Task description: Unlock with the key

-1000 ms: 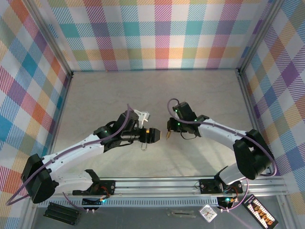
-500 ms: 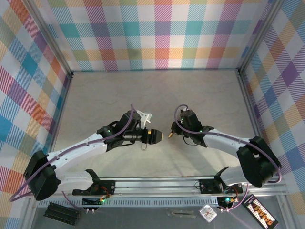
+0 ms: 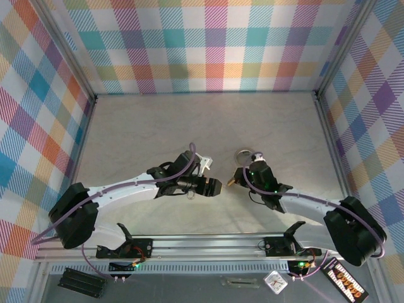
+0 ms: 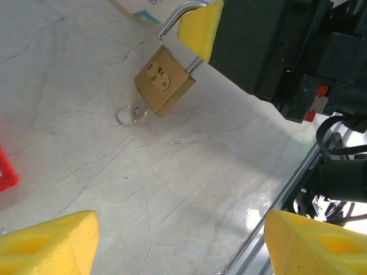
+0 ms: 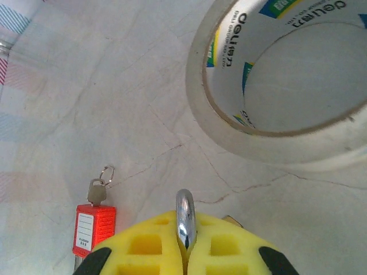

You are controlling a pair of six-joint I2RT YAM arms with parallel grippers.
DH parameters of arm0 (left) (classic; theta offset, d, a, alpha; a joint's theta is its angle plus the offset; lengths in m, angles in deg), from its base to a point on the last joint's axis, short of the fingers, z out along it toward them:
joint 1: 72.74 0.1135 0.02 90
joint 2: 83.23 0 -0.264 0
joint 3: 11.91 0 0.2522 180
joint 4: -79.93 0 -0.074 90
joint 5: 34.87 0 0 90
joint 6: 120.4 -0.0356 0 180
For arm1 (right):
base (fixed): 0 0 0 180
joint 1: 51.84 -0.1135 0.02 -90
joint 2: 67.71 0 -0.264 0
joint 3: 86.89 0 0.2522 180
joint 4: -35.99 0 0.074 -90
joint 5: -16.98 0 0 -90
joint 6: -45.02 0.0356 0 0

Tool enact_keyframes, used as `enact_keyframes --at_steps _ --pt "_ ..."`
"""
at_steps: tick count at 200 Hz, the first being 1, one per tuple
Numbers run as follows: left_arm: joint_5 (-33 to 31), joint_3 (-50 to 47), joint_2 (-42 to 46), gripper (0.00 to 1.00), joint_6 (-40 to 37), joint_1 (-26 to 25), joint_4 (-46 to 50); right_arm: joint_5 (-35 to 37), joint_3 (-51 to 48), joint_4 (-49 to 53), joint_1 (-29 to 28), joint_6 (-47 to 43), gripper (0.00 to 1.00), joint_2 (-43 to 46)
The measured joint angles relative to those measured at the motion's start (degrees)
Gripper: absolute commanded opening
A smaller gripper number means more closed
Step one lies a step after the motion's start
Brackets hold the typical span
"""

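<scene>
A brass padlock (image 4: 163,80) hangs just above the table by its silver shackle (image 5: 184,217), and my right gripper (image 5: 184,243) is shut on that shackle between yellow pads. A small key on a ring (image 4: 129,114) sits at the padlock's lower end; I cannot tell whether it is in the keyhole. My left gripper (image 4: 180,240) faces the padlock from the left with its yellow fingertips (image 4: 51,240) wide apart and nothing between them. From above, the left gripper (image 3: 213,187) and the right gripper (image 3: 236,180) are almost tip to tip.
A roll of clear tape (image 5: 275,74) lies flat just behind the right gripper, also seen from above as tape roll (image 3: 246,156). A red padlock (image 5: 93,230) with its own key (image 5: 96,193) lies on the table to the left. The arm rail (image 3: 208,243) runs along the near edge.
Both grippers have shifted right and nearer the rail, the left one keeping about the same gap to the padlock. The right arm has swung aside and uncovered the tape roll. The left jaws have narrowed slightly.
</scene>
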Motion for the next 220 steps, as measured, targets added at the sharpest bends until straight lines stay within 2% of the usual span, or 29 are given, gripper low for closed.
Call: enact_keyframes --at_steps 55,93,140,220 --pt "-1.5 0.6 -3.3 0.73 0.5 -2.0 -0.8 4.5 -6.8 -3.0 -3.1 3.0 0.03 6.2" --pt "-3.2 2.9 -7.1 0.71 1.7 -3.0 -0.8 7.9 -9.6 -2.6 -5.5 6.1 0.11 9.7" --pt "-4.7 6.2 -11.3 0.71 2.7 -5.4 -0.8 11.4 -10.7 3.1 -6.8 10.4 0.26 13.9" --pt "-5.7 7.4 -11.9 0.71 4.8 -6.9 0.5 11.6 -10.8 15.3 -6.8 14.6 0.40 21.7"
